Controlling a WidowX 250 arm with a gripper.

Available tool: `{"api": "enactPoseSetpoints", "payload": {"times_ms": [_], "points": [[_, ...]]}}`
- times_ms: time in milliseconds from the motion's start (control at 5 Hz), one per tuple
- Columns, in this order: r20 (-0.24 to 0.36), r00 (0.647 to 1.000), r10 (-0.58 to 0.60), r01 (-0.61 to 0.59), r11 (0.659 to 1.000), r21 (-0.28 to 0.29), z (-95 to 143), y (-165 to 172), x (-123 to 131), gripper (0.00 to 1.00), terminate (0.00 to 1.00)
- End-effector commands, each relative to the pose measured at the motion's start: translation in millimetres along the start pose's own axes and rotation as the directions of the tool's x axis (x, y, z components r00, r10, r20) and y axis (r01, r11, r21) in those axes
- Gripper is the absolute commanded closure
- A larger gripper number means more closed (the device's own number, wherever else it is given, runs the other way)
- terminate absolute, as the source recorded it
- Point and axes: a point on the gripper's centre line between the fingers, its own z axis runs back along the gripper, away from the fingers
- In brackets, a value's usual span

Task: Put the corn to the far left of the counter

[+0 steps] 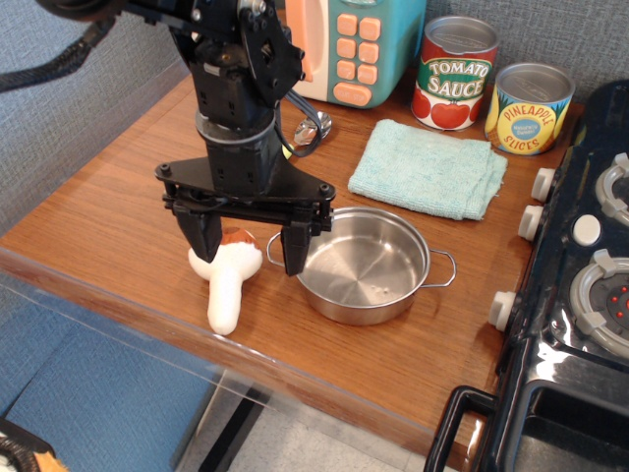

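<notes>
The gripper (251, 258) hangs with its two black fingers spread wide and nothing between them. They straddle the brown cap of a white mushroom toy (225, 287), which lies with its stem pointing toward the counter's front edge.

Only a small yellow sliver of the corn (287, 150) shows, behind the arm near the back of the counter (108, 202), just beside a shiny metal piece (314, 126). Its long axis and heading cannot be told.

A steel pan (366, 267) sits just right of the fingers, and the right finger is close to its rim. A teal cloth (428, 167), a tomato sauce can (454, 74) and a pineapple slices can (531, 108) lie behind it. The black toy stove (575, 295) closes the right side. Left of the arm the wood lies bare to the wall and the front edge.
</notes>
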Motion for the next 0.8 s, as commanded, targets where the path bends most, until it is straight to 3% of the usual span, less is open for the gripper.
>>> {"api": "enactPoseSetpoints", "payload": {"times_ms": [0, 200, 400, 600], "points": [[0.0, 1.0, 0.0, 0.0, 1.0, 0.0, 0.0, 0.0, 0.0, 0.0, 0.0], [0.011, 0.999, 0.031, -0.031, 1.0, -0.006, 0.8, 17.5, 23.6, 0.0, 0.0], [0.03, 0.998, 0.054, -0.054, 0.999, -0.002, 3.0, 41.0, 67.2, 0.0, 0.0], [0.044, 0.999, -0.021, 0.02, 1.0, 0.022, -6.8, 48.7, 109.1, 0.0, 0.0]]}}
